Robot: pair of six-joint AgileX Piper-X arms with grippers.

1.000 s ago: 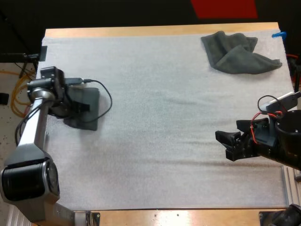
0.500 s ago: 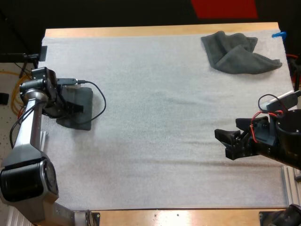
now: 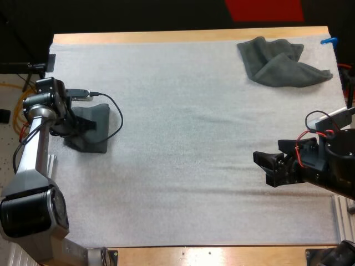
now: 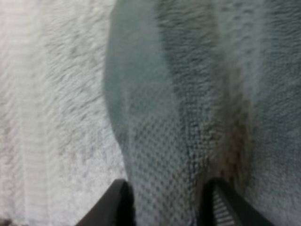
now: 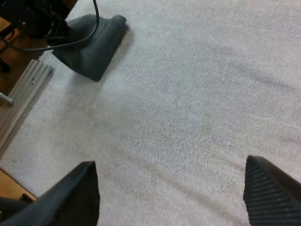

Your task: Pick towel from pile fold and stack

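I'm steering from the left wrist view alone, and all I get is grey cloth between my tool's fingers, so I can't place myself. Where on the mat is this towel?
Observer: The towel that your left tool pinches is at the left edge of the mat, as the high view shows it.
Operator: Is there another towel to pick?
Observer: Yes, one crumpled towel lies by the mat's far right corner.
Operator: And the other arm?
Observer: The right tool stands open over bare mat near the right edge, apart from both towels.
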